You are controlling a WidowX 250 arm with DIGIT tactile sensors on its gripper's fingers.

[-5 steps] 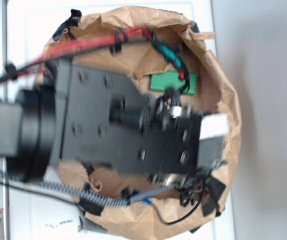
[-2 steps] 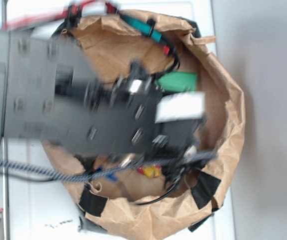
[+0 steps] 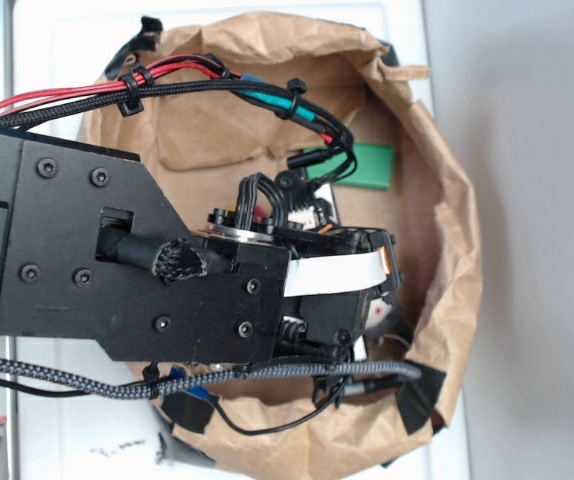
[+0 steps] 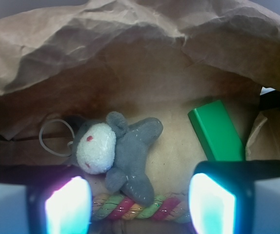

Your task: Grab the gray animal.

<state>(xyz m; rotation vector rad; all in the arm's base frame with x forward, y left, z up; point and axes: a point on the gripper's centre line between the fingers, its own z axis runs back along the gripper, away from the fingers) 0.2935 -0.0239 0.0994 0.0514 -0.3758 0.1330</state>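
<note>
Approach step, nothing gripped yet: gripper (image 4: 139, 204) spread wide inside the bag (image 4: 130, 44), gray animal (image 4: 118, 151) lying on the bag floor ahead between the fingers, touching the rope ring (image 4: 140, 207), beside a green block (image 4: 217, 129); next, lower, centre, then close.

Count inside 1 brown paper bag (image 4: 130, 29): 1 gray animal (image 4: 118, 151), 1 green block (image 4: 215, 131), 1 red-yellow-green rope ring (image 4: 140, 206), plus 2 end effector fingers (image 4: 67, 207) at the wrist view's bottom edge.
</note>
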